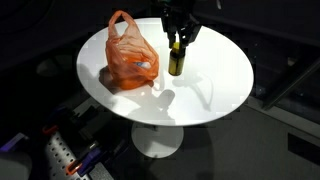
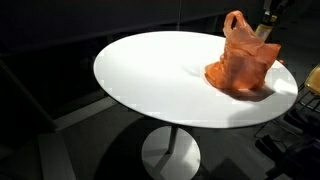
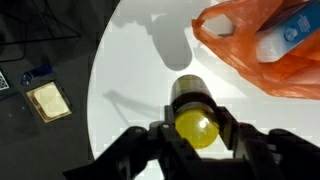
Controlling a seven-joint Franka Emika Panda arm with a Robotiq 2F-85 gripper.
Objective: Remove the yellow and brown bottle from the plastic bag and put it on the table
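Note:
The yellow and brown bottle (image 1: 176, 60) is held upright above the white round table (image 1: 215, 85), to the right of the orange plastic bag (image 1: 131, 55). My gripper (image 1: 179, 40) comes from above and is shut on the bottle's top. In the wrist view the yellow cap (image 3: 194, 126) sits between the black fingers (image 3: 196, 132), with the dark body below it. The bag also shows in the wrist view (image 3: 250, 55), where it holds a white and blue item (image 3: 288, 35). In an exterior view the bag (image 2: 242, 62) hides most of the bottle (image 2: 264, 35).
The table's rim (image 2: 130, 100) drops to a dark floor. The wrist view shows small objects on the floor, a tan square (image 3: 48, 101) and a blue item (image 3: 36, 73). Dark furniture stands right of the table (image 1: 290, 85).

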